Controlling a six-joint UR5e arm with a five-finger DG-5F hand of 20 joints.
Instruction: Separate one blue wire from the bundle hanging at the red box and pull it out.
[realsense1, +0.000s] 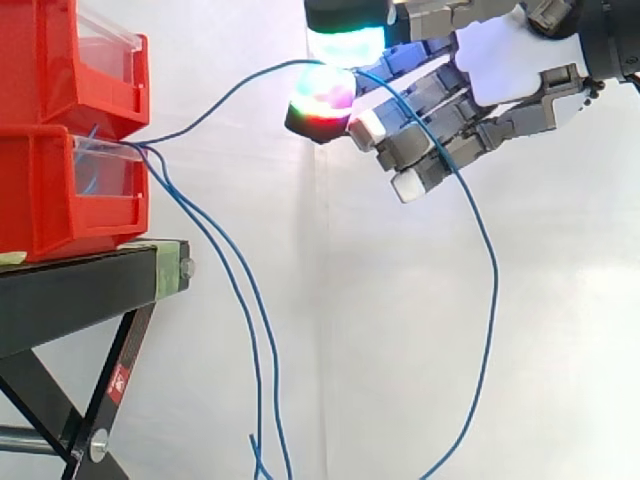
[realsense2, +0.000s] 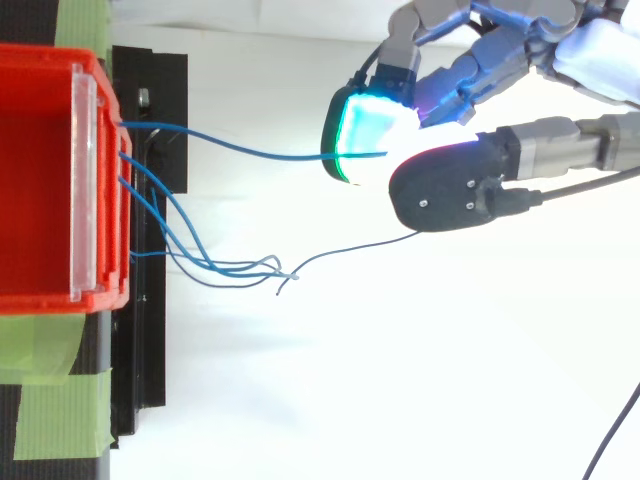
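Pinches one blue wire (realsense2: 250, 152) in the closed hand (realsense1: 500, 70) at upper right, holding it arched high and away from the bundle (realsense2: 225, 268) drooping from the red box (realsense1: 60, 200) at left, seemingly ready for pulling clear.

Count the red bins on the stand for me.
2. The upper red bin sits stacked on the lower red bin, which rests on the black stand; the blue wires come out at the lower one. Others may lie beyond the left edge.
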